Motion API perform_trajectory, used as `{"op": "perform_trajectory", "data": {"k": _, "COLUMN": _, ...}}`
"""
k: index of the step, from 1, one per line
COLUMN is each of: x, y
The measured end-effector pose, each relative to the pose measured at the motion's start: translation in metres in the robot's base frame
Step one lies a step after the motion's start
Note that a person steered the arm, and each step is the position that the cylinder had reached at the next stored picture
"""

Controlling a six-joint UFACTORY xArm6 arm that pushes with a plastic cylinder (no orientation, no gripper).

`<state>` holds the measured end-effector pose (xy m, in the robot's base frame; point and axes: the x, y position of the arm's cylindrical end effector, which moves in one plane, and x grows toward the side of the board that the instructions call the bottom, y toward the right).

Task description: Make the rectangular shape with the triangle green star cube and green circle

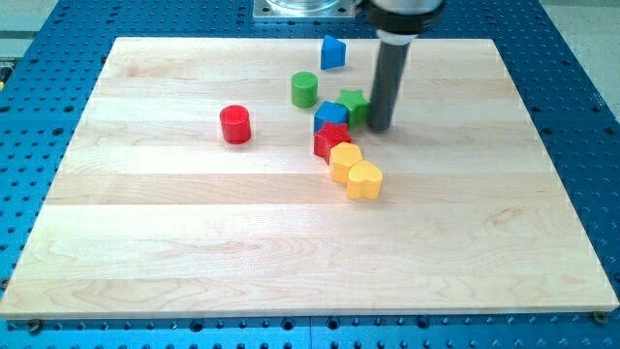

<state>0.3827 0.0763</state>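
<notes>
A pale wooden counter [194, 242] sits on a blue perforated base, seen from above and in front. The landmark is the green star [353, 103], a little above the middle of the counter. The tool here is a plain dark rod with no jaws, so it neither opens nor closes and has hold of nothing; my tip [380, 127] stands just beside the green star, on the view's right, touching or nearly touching it. Touching the green star on its left and slightly below is the blue cube [330, 115]. Up and to the left of the star, apart from it, stands the green circle [304, 89], a short cylinder. Farther above the star, near the counter's top edge, is a blue block with a peaked top [333, 52], which I take to be the triangle. Below the star and cube, a red star-like block [330, 139], a yellow block [345, 160] and a yellow heart [364, 180] run in a touching chain down and to the right. A red cylinder [235, 125] stands well to the star's left. Judging by the layout, the step in hand is nudging the green star into its corner; next the four pieces need spacing as corners of a rectangle. The star has no long axis; its pointing is unclear.
</notes>
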Motion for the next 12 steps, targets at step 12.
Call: {"op": "perform_trajectory", "data": {"k": 12, "x": 0.004, "y": -0.168}}
